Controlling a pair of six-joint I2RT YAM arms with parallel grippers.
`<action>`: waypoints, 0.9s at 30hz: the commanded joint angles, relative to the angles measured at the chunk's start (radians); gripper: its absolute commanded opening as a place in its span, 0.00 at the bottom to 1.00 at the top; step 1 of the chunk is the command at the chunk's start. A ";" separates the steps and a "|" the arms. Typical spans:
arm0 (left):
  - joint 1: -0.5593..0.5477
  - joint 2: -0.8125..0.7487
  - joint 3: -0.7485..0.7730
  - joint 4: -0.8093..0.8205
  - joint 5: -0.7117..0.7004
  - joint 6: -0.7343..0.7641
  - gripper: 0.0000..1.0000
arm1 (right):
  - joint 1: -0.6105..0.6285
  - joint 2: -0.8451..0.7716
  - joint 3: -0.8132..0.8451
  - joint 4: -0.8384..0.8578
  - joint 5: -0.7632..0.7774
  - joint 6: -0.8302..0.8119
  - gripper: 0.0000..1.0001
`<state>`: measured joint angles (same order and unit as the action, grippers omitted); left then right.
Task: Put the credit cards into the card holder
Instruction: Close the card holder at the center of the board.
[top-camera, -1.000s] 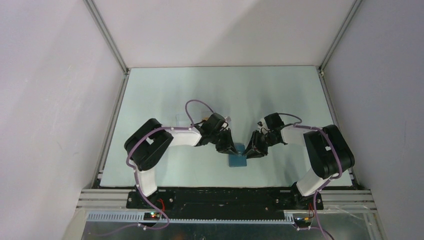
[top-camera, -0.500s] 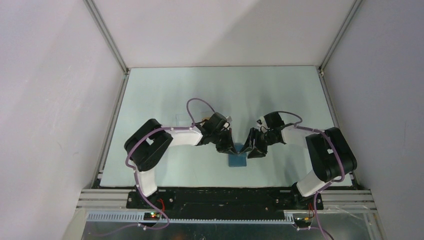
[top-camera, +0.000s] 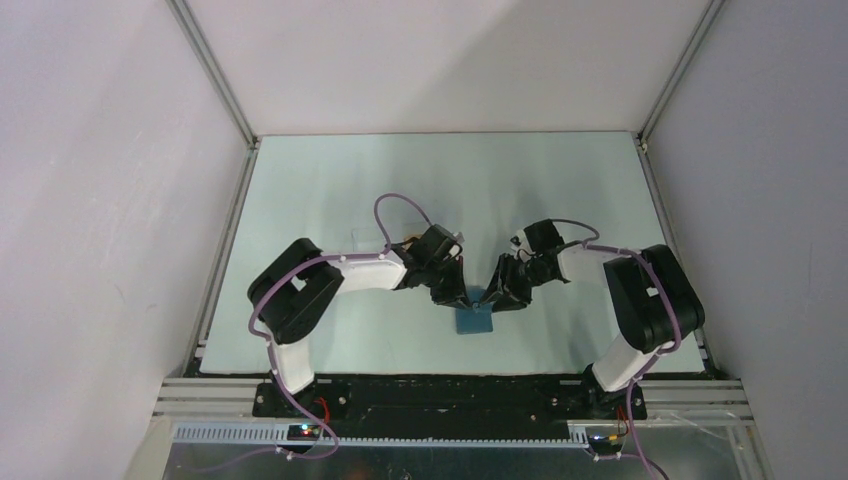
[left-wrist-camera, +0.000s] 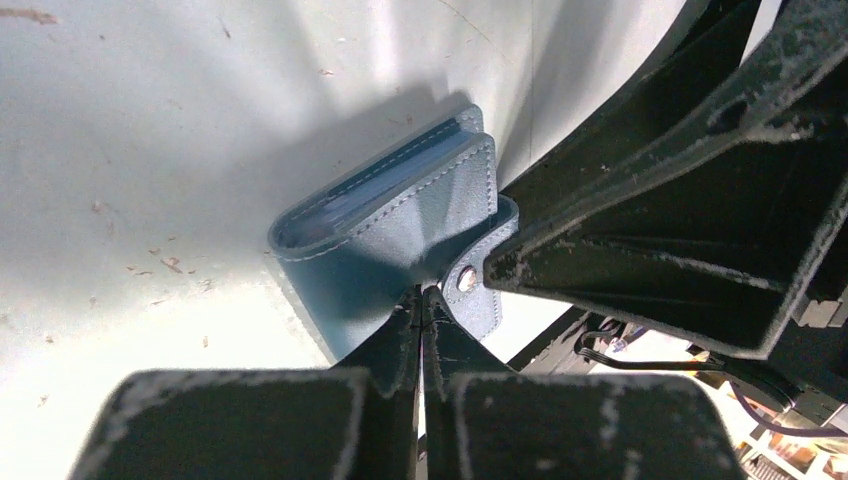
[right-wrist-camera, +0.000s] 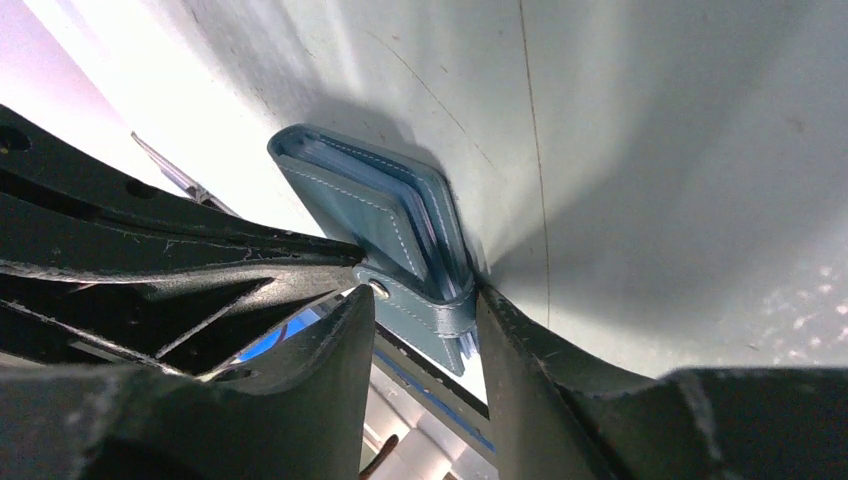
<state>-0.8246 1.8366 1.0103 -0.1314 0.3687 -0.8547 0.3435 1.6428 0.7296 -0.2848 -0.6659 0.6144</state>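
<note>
Blue card holder (top-camera: 476, 322) lies folded shut on the table (top-camera: 340, 200), near the front edge between the arms. Left gripper (left-wrist-camera: 420, 312) is clenched, tips together against the cover (nothing between them). Right gripper (right-wrist-camera: 425, 312) straddles the snap tab (right-wrist-camera: 415, 300), a finger at each edge.

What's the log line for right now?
wallet folded shut | left gripper shut, tips at wallet | right gripper astride snap tab, grip unclear | loose cards: none seen
</note>
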 joint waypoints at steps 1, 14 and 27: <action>-0.002 -0.020 0.015 -0.074 -0.057 0.046 0.00 | 0.018 0.065 0.036 -0.002 0.089 -0.037 0.43; 0.017 -0.074 0.014 -0.064 -0.044 0.009 0.41 | 0.068 0.103 0.052 -0.022 0.136 -0.047 0.34; 0.028 -0.095 -0.035 -0.037 -0.015 0.006 0.47 | 0.101 0.140 0.052 -0.009 0.155 -0.035 0.33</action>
<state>-0.8009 1.7798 0.9970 -0.1844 0.3519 -0.8558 0.4255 1.7252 0.7998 -0.2882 -0.6483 0.6075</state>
